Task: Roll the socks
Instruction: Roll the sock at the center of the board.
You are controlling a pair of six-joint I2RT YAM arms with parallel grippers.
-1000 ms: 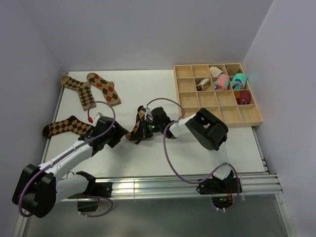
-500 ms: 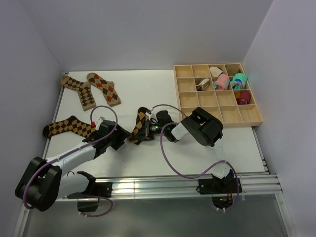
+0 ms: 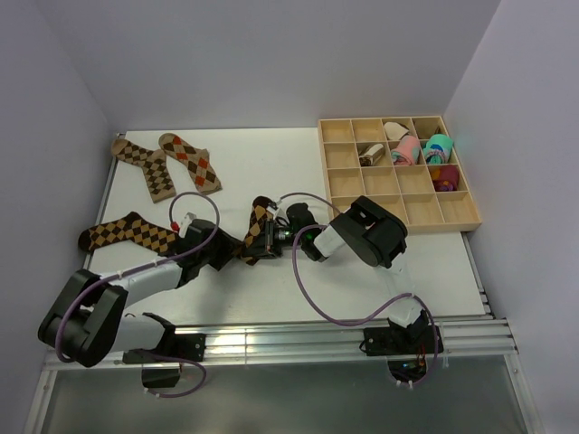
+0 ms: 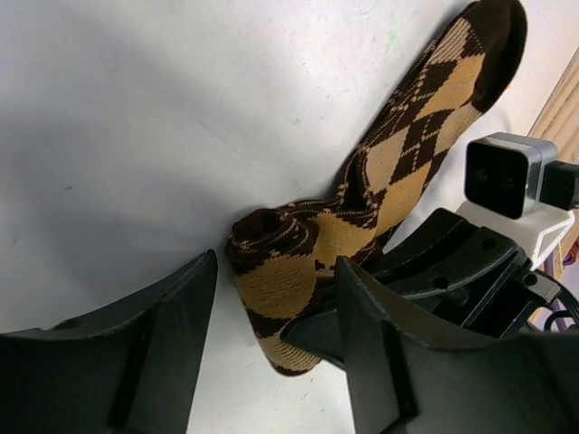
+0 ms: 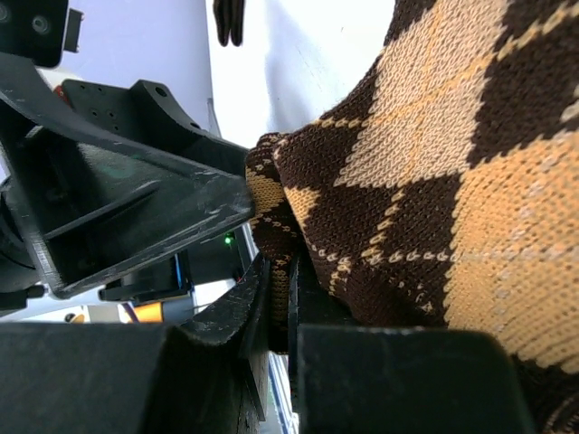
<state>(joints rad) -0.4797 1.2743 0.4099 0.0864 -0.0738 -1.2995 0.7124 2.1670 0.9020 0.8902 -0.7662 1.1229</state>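
Both reaching low inward: right claw (image 3: 264, 239) clamped on argyle sock (image 3: 256, 218), left claw (image 3: 231, 250) apart

Over the last second I've swung the left arm (image 3: 145, 276) in lower and further right, so the left gripper (image 3: 226, 251) now sits close around the rolled end of the argyle sock (image 3: 257, 219), jaws drawn in a little, while the right arm (image 3: 375, 237) has tucked its elbow slightly left.

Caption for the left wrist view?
Open left end effector straddles a part-rolled argyle sock pinched by the right end effector.
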